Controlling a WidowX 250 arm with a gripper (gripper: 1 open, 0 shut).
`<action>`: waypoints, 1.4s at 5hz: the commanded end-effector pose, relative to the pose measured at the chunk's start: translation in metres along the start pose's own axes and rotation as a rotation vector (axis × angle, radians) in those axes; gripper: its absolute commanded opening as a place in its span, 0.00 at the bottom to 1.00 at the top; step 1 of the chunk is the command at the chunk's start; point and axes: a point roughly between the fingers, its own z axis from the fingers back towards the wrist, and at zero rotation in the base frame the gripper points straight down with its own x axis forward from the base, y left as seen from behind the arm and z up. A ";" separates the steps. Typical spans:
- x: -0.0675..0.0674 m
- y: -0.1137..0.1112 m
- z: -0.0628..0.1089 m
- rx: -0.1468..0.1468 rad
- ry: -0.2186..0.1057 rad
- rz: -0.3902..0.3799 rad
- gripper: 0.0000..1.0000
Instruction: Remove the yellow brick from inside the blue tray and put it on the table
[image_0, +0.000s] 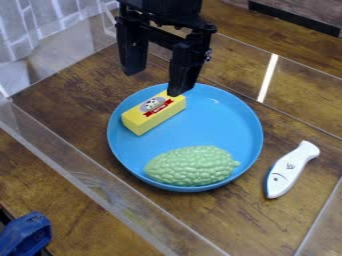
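The yellow brick (154, 111), with a red and white label on top, lies inside the blue tray (238, 112) near its left rim. The tray rests on the dark wood-grain table (80, 100). My gripper (158, 70) hangs above the tray's far left edge, pointing down, open with nothing between its black fingers (183, 72). Its right finger ends just above the brick's far end; whether it touches the brick cannot be told.
A bumpy green lump (193, 166) lies in the tray's near part. A white handheld object (289, 169) lies on the table to the tray's right. Clear acrylic walls (80, 165) run along the table's edges.
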 end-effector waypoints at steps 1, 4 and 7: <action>0.002 0.000 -0.007 0.003 0.007 -0.064 1.00; 0.011 0.003 -0.029 0.035 -0.003 -0.289 1.00; 0.021 0.010 -0.040 0.035 -0.048 -0.368 1.00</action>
